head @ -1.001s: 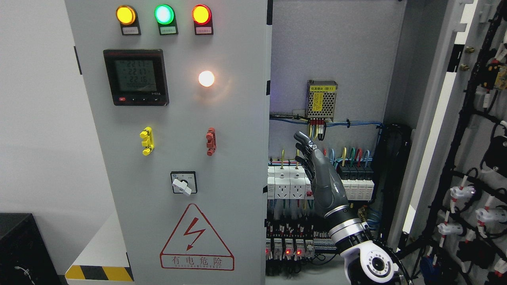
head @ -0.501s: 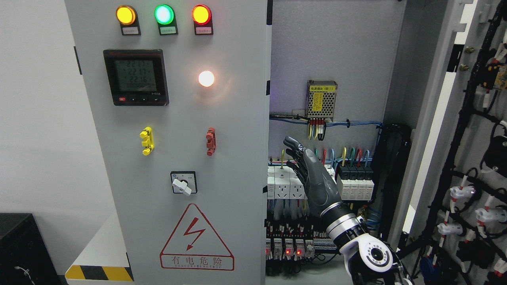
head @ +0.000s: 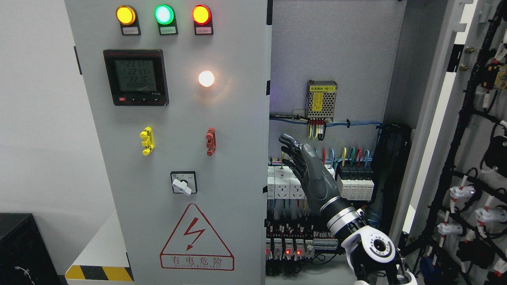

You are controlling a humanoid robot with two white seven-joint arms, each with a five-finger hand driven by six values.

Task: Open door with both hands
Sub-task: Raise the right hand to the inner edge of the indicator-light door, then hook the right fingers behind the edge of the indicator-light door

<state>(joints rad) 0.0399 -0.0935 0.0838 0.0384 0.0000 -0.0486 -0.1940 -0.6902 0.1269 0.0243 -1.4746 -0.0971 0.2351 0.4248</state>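
The grey left cabinet door (head: 178, 138) is closed, with three lamps, a meter, and yellow and red handles on its face. The right door (head: 439, 118) is swung wide open, showing its inner side with wiring. My right hand (head: 301, 162) is raised inside the open bay in front of the white sockets and breakers, fingers stretched out flat and pointing up-left toward the left door's right edge (head: 267, 158), holding nothing. Its fingertips (head: 283, 138) lie a short way right of that edge. My left arm is out of sight.
Inside the bay are a power supply (head: 321, 99), coloured wires and rows of breakers (head: 289, 247) with red lights. A rotary switch (head: 183, 183) and a hazard triangle (head: 197, 237) sit low on the left door. A black box (head: 20, 249) stands at lower left.
My right hand has shifted left and slightly up, tilting its fingers more toward the left door's edge. The doors have not moved.
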